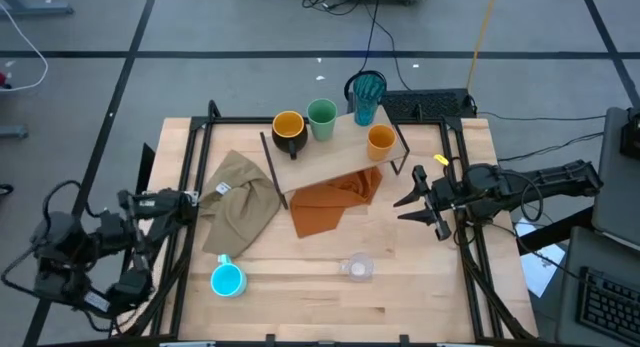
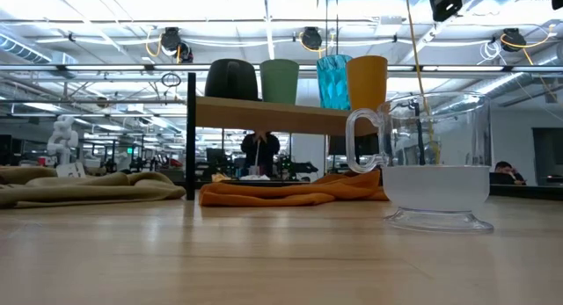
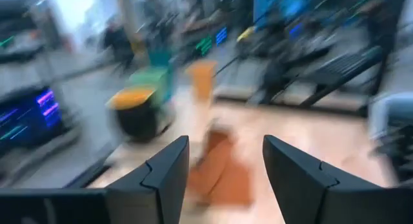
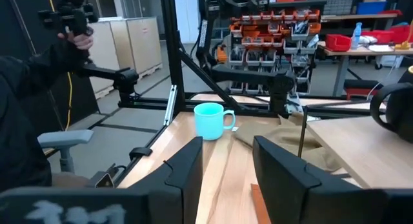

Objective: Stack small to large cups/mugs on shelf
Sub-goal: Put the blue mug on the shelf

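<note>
Cups crowd the shelf [image 1: 335, 159], a light plywood board on thin black legs standing toward the far edge of the wooden table [image 1: 300, 287]: the black mug [image 1: 288, 132] with its yellow-orange inside sits at one end, the green cup [image 1: 322, 118] just beside it, the teal ribbed tumbler [image 1: 367, 97] next at the shelf's far edge, and the orange cup [image 1: 381, 140] at the other end. From table height the four stand in a close row along the board, black mug [image 2: 231, 79], green cup [image 2: 280, 81], tumbler [image 2: 332, 81], orange cup [image 2: 367, 82]. An orange cloth [image 1: 335, 203] lies partly under the shelf and spreads out on the near side of it, and a tan cloth [image 1: 238, 197] lies crumpled beside the shelf's black-mug end. Well apart from the shelf, near the table's front edge, the bright blue mug [image 1: 228, 279] stands upright, and the clear glass cup [image 1: 357, 268] stands on the same front strip, nearer the middle. The left gripper [image 1: 172, 205] hangs beyond the tan cloth at the table's side, away from the shelf, its fingers [image 3: 169, 172] spread apart and empty. The right gripper [image 1: 418, 207] hovers just beside the shelf's orange-cup end, its fingers [image 4: 187, 169] parted with nothing between them.
</note>
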### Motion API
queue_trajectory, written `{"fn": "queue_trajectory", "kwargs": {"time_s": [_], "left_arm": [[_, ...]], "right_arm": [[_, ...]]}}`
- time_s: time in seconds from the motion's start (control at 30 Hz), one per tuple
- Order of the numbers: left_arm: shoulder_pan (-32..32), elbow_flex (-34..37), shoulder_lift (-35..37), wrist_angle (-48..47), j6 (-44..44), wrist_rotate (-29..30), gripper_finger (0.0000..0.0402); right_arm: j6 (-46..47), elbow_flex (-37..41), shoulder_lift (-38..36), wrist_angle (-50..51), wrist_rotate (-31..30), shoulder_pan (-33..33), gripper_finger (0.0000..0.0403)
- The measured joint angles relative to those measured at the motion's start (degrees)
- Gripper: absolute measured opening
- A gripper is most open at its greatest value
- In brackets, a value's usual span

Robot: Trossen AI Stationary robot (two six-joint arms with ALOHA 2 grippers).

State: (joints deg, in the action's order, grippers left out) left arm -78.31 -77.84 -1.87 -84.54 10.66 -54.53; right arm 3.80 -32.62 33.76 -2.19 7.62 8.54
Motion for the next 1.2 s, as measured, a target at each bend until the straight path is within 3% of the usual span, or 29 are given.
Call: {"fn": "queue_trajectory", "kwargs": {"time_s": [0.07, 0.13, 0.23, 0.33, 0.5, 0.63, 0.73, 1.0, 1.1, 1.2], "left_arm": [[3.44, -1.31, -2.19, -5.77, 4.41, 8.67, 0.02], [8.26, -1.49, -4.36, -4.96, 3.82, 16.41, 0.02], [16.56, -3.67, -8.48, -5.95, 5.3, 23.33, 0.02], [24.93, -6.08, -13.9, -5.74, 5.94, 39.22, 0.02], [38.64, -11.56, -20.16, -5.5, 7.61, 58.98, 0.02], [45.9, -11.51, -21.09, -5.46, 0.69, 60.29, 0.02], [47.73, -9.4, -19.54, -5.37, -2.2, 58.81, 0.02], [46.26, -3.13, -3.68, -5.6, -5.15, 62.2, 0.02], [45.07, -1.04, 0.11, -5.41, -7.31, 59.54, 0.02], [42.42, 1.67, -0.49, -5.53, -6.99, 54.87, 0.02]], "right_arm": [[0.59, 0.0, 0.02, 0.28, 0.0, 0.0, 0.0128], [2.12, 0.0, 0.02, 0.18, 0.0, 0.0, 0.0128], [4.42, -0.01, 0.01, 0.13, 0.0, 0.0, 0.0128], [6.23, -0.02, 0.36, -0.19, 0.0, 0.0, 0.0128], [7.12, -0.02, 2.52, -2.99, -0.02, 0.0, 0.0128], [6.73, -0.04, 4.91, -5.37, -0.02, 0.0, 0.0128], [6.08, -0.04, 6.63, -6.25, 0.0, 0.0, 0.0128], [6.02, -0.04, 8.01, -6.67, 0.0, 1.01, 0.0128], [5.8, -0.04, 7.87, -6.68, 0.0, 1.74, 0.0128], [5.61, -0.04, 7.93, -6.89, -0.12, 2.08, 0.0128]]}}
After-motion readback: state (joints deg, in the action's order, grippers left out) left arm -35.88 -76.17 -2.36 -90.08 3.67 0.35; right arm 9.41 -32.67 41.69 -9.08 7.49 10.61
